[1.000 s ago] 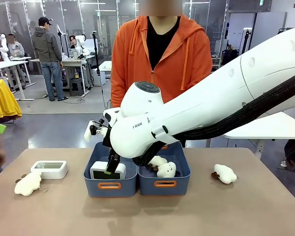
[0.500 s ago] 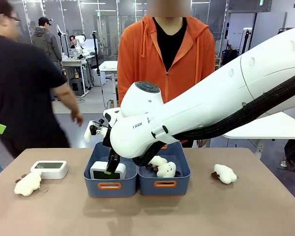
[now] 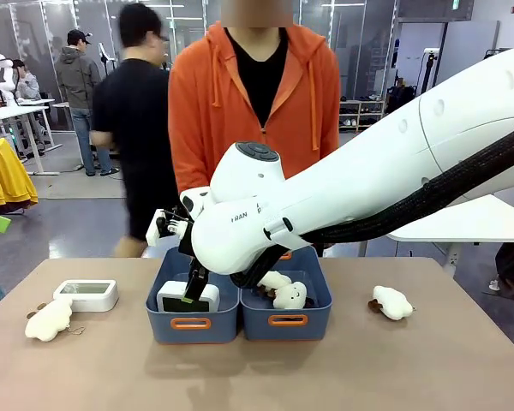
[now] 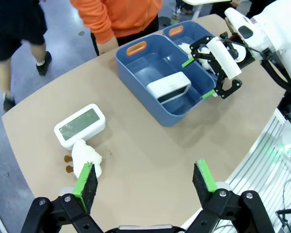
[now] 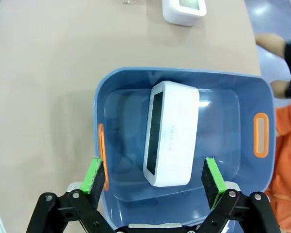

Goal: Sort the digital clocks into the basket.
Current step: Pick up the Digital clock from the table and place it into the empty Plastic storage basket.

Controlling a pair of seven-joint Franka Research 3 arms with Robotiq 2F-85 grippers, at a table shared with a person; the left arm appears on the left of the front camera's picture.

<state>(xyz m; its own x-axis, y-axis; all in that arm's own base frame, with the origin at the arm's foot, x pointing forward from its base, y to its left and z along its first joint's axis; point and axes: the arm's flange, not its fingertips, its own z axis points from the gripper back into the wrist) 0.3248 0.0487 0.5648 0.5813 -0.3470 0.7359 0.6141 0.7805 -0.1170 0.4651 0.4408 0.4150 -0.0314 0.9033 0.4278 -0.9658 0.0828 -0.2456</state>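
The digital clock (image 5: 170, 133) lies tilted in the basket (image 5: 184, 75) directly under the right pincer (image 5: 153, 174), whose jaws hang wide and empty, evidently to leave it there, while the second clock (image 4: 80, 125) sits ahead of the equally spread left pincer (image 4: 144, 180), probably next.

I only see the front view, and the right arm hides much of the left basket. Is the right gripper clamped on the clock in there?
Observer: No. The right wrist view shows the right gripper open, its pads spread wider than the clock.
Operator: How does the clock sit?
Observer: Tilted on an edge inside the basket, not flat, with its screen turned toward one orange handle slot.
Operator: And the left gripper?
Observer: The left gripper is open and empty, above the table near the second clock.
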